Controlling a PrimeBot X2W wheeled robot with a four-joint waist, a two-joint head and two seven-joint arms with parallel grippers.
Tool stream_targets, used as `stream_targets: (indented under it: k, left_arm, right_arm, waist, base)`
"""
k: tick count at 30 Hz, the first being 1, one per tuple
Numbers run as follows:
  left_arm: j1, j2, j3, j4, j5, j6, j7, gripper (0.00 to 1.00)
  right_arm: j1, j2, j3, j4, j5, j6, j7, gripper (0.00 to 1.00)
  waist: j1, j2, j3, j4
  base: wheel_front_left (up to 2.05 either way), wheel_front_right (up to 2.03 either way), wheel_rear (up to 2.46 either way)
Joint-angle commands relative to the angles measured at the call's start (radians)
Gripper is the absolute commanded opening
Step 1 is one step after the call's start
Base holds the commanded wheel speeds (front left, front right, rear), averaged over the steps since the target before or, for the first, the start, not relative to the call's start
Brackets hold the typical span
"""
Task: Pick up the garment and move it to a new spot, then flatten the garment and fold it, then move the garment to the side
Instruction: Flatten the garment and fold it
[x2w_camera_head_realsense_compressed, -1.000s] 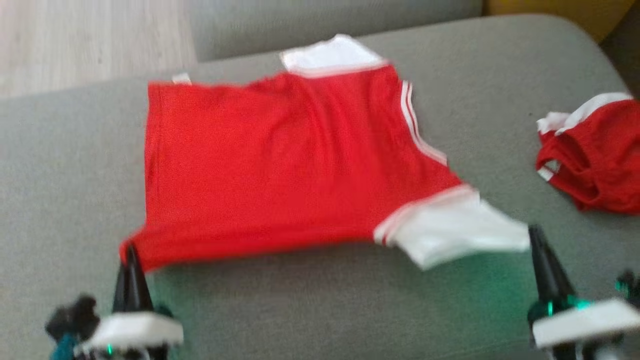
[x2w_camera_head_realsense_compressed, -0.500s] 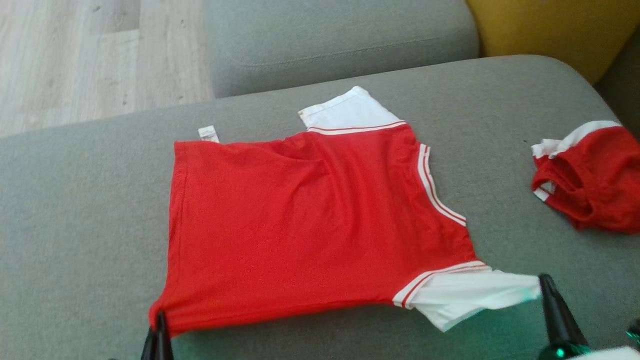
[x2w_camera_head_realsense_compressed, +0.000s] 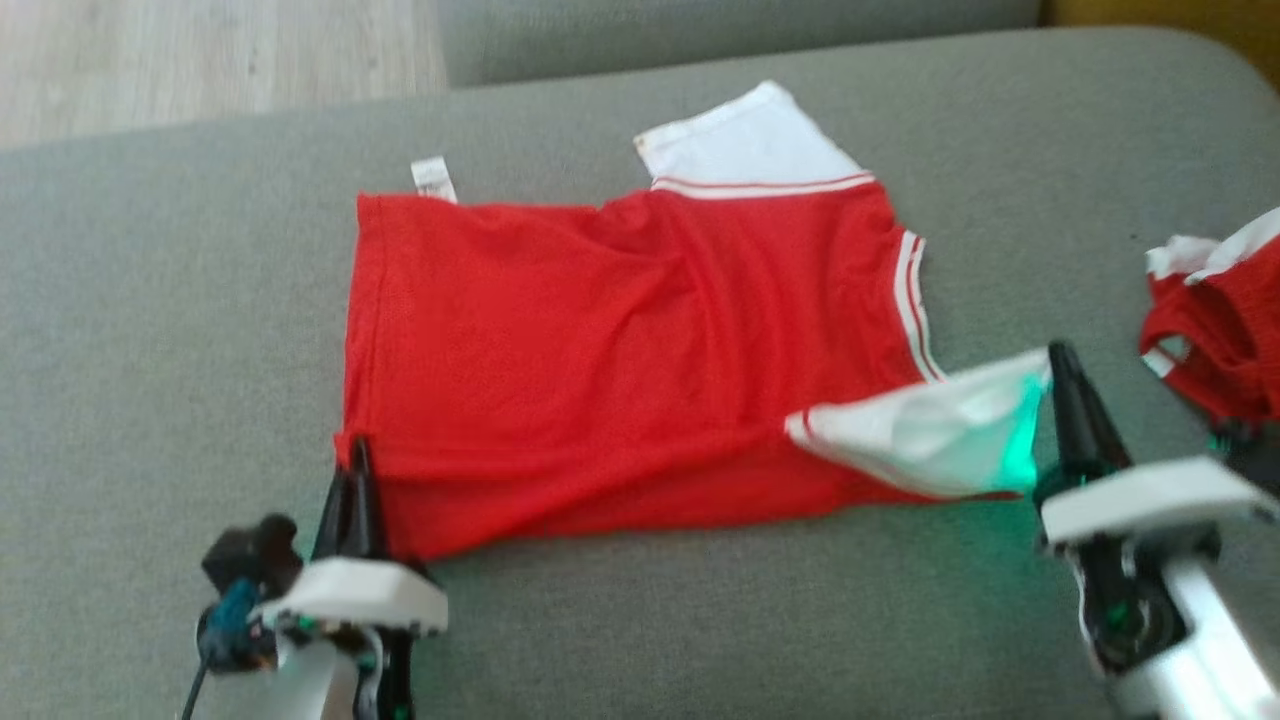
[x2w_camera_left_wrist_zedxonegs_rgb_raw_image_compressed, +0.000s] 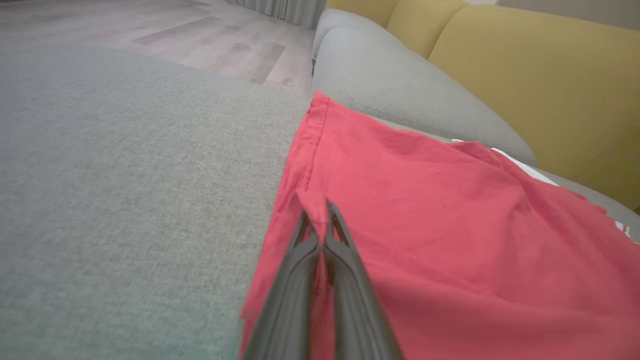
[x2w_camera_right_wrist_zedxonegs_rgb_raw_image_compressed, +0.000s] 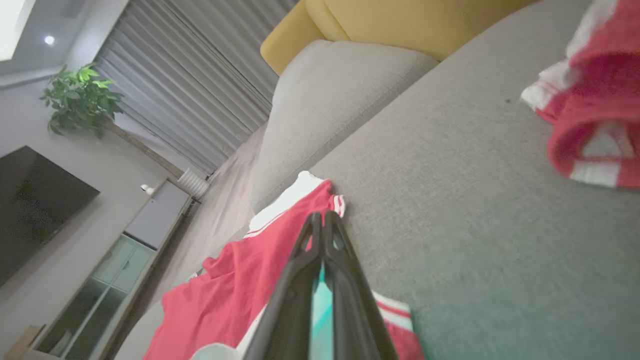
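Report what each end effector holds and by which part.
The red shirt: left end effector pinches its near hem corner, right end effector the near white sleeve at its cuff.

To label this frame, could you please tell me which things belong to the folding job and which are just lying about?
In the job: red T-shirt; left gripper, jaws shut on its hem corner; right gripper, jaws shut on its white sleeve.
Lying about: crumpled red garment, yellow cushions, plant.

Red garment (x2w_camera_head_realsense_compressed: 620, 350) spread flat, near white sleeve lifted
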Motion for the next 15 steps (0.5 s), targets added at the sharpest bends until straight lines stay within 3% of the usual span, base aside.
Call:
stream_targets:
  k: [1,9,10,15]
  left_arm:
    - [-0.064,0.010,0.016,0.000,0.007,0.013,-0.005,0.00]
    - [-0.208,0.010,0.005,0.112,0.023,0.068,-0.005,0.00]
    - [-0.220,0.010,0.007,0.131,0.030,0.077,-0.005,0.98]
    - [-0.197,0.010,0.027,0.065,0.080,0.100,-0.005,1.00]
  right_arm:
    - [-0.073,-0.008,0.005,0.004,-0.033,0.007,-0.009,0.00]
    - [-0.273,0.028,-0.019,0.221,-0.152,0.007,-0.083,0.00]
    - [-0.307,0.036,-0.005,0.265,-0.187,0.007,-0.098,1.00]
    - [-0.336,0.019,0.057,0.310,-0.338,0.007,-0.134,1.00]
  waist:
    - [-0.0003,-0.0001,0.035,0.011]
    - [-0.0003,-0.0001,0.084,0.021]
    - [-0.0003,-0.0001,0.086,0.022]
    - [-0.0003,-0.0001,0.074,0.028]
  base:
    - [0.00,0.00,0.00]
    - [0.00,0.00,0.00]
    - [0.00,0.00,0.00]
    - [0.00,0.00,0.00]
